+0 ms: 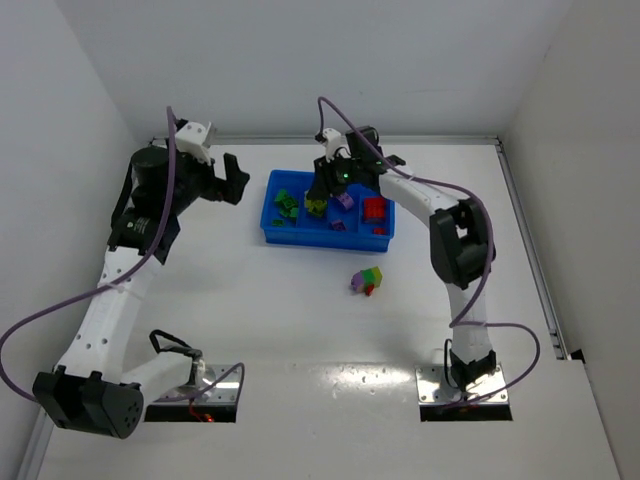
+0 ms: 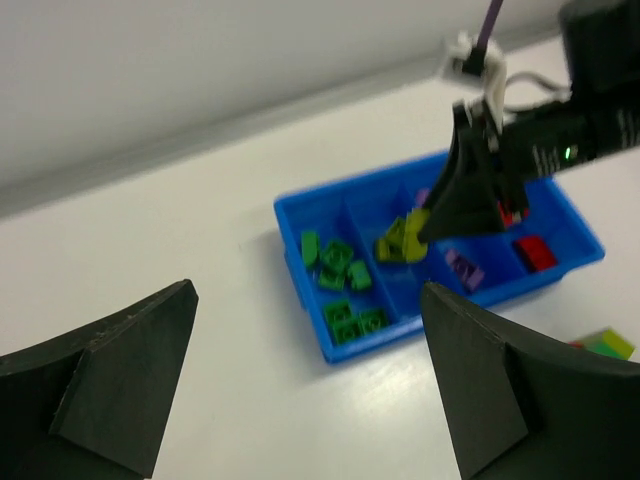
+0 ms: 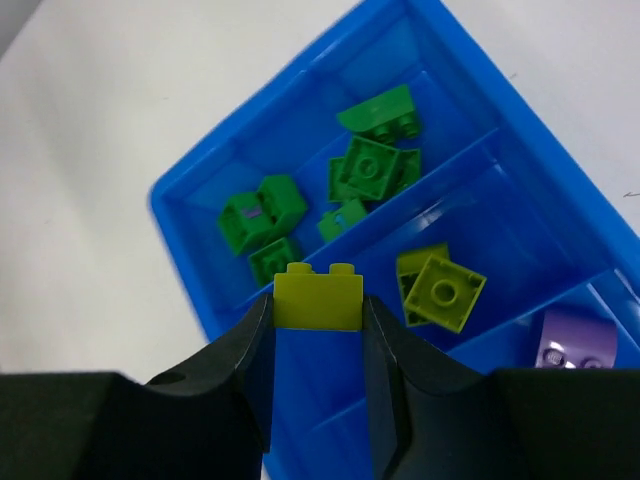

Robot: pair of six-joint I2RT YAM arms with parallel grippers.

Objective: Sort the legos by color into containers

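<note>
The right gripper (image 3: pixel 318 312) is clamping a yellow-green lego (image 3: pixel 318 298) above the blue tray (image 3: pixel 185 210), whose side-by-side compartments are holding green legos (image 3: pixel 368 168), yellow-green legos (image 3: pixel 440 290), purple legos (image 3: pixel 575 342) and red legos (image 1: pixel 374 210), while a multicolour stack (image 1: pixel 366 281) is lying on the table (image 1: pixel 300 320) near the tray and the left gripper (image 2: pixel 308 300) is hanging wide apart, empty.

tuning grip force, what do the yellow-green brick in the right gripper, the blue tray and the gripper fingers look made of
Yellow-green brick: hard moulded plastic by its look, smooth, slightly glossy, crisp studs.
Blue tray: likely plastic too, glossy, thin moulded walls and dividers.
Fingers of the right gripper: matte black, no shine; probably plastic, rubber not ruled out.
</note>
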